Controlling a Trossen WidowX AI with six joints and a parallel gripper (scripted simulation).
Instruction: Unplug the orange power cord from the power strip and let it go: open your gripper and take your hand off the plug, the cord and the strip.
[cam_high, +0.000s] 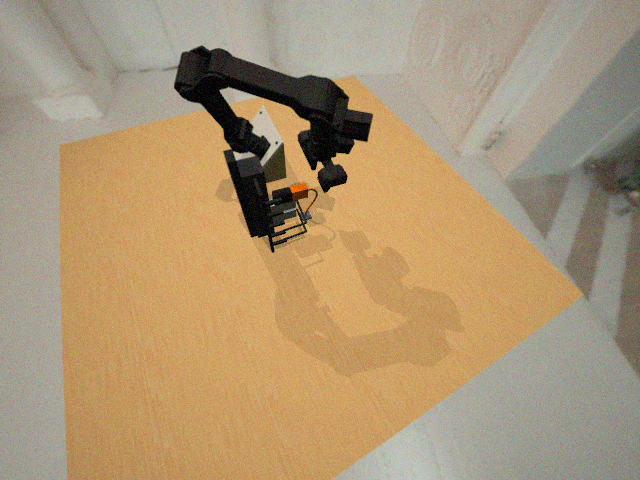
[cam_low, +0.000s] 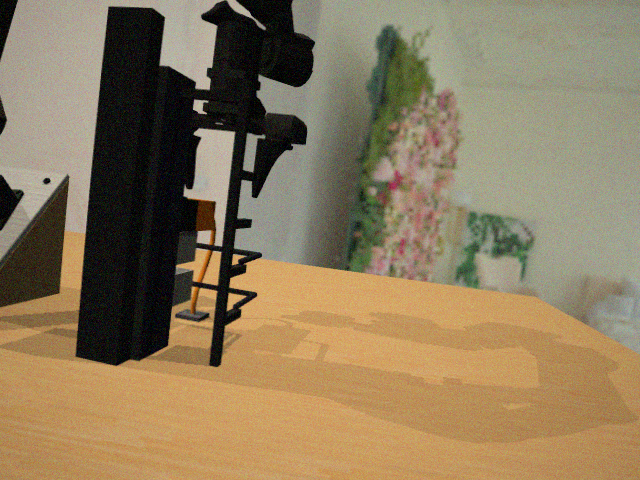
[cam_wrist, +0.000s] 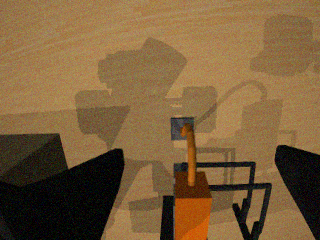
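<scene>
The orange plug (cam_high: 299, 191) (cam_low: 205, 215) (cam_wrist: 192, 217) lies level beside the middle of the upright black power strip (cam_high: 260, 206) (cam_low: 155, 232). Its black front part (cam_high: 281, 194) shows between the orange body and the strip. I cannot tell whether its tip is in a socket. The orange cord (cam_high: 315, 196) (cam_low: 203, 268) (cam_wrist: 191, 157) bends down to a small dark plate (cam_low: 192, 315) (cam_wrist: 182, 128) on the table. My gripper (cam_high: 319, 178) (cam_low: 223, 191) (cam_wrist: 201, 156) is wide open, its fingers on either side of the plug and clear of it, with tips above it in the exterior view.
A black frame (cam_high: 271, 235) (cam_low: 229, 248) (cam_wrist: 225, 164) with thin rings stands beside the strip. Grey blocks (cam_low: 182, 285) sit on the strip below the plug. A sloped box with a pale top (cam_high: 266, 126) (cam_low: 36, 263) (cam_wrist: 30, 155) stands behind the strip.
</scene>
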